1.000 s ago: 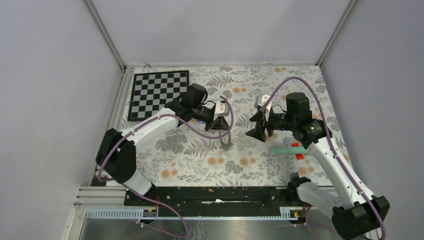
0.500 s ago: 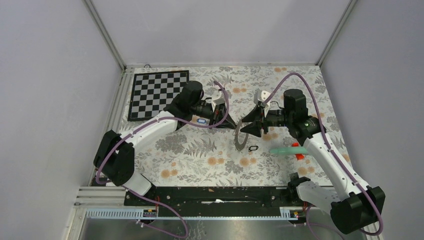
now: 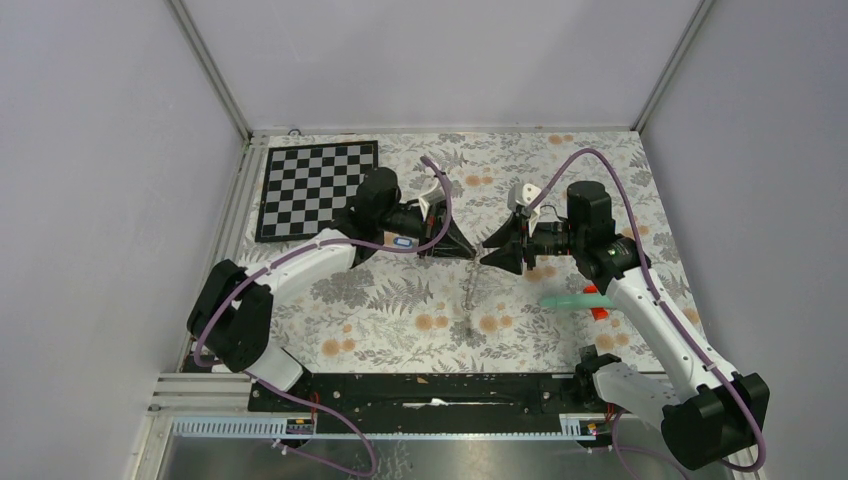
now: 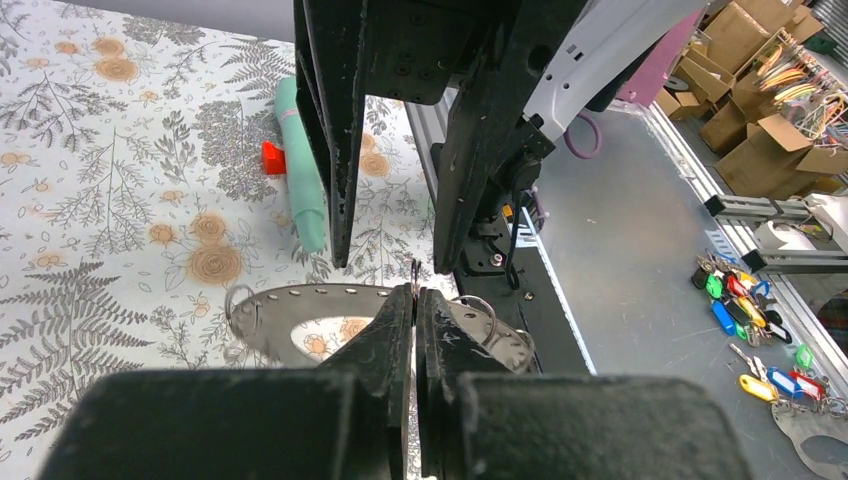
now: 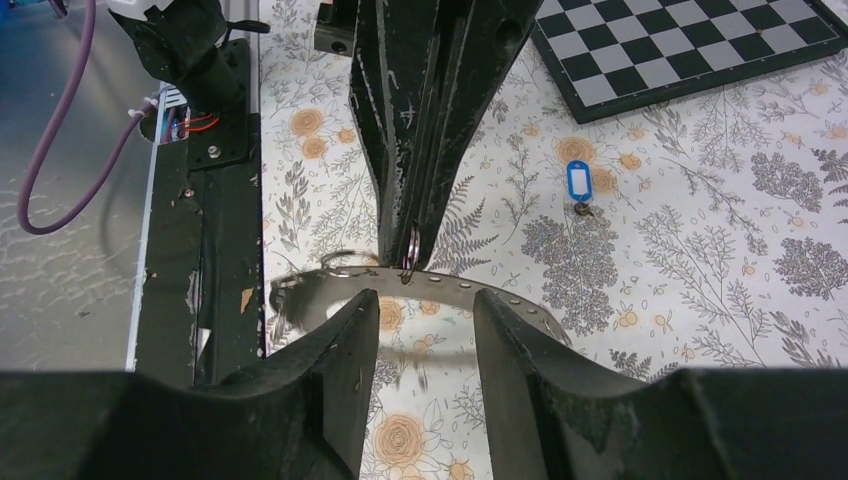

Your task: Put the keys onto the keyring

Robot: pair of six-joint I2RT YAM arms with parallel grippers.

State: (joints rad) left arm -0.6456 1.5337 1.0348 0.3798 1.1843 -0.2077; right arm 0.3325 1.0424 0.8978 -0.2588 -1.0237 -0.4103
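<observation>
Nearest to us, on the right of the bench [image 3: 380,325], lies a teal stick [image 3: 568,300] with a red piece [image 3: 598,313]. They are not part of our job.

Just left of the stick, in the middle, the keyring [image 3: 471,292] hangs up off the bench. From above we see only its thin edge. From the wrist views it is a big, flat, grey hoop with a wide hole in the middle and a row of tiny holes along its band. Some small wire rings [image 4: 240,300] dangle from it.

We think the hoop is thin metal: stiff, light and smooth, so it could slip or swing. The best place to hold it is the flat band, pinched on both faces.

The left fingers [image 4: 390,340] are squeezed shut on a small wire ring through the top of the band and carry the hoop. The right fingers [image 5: 320,380] face them from the right. They stand apart, one on each side of the left tips, just above the band. We cannot see them touch it.

A little farther and to the left, the blue key [image 5: 577,182] lies on the bench, not yet on the hoop. Its tag is blue with a white middle. It looks tiny and light, and the tag is the easy part to pinch. We cannot find the black-tagged key.

Far left lies the chequered board [image 3: 318,188].
</observation>
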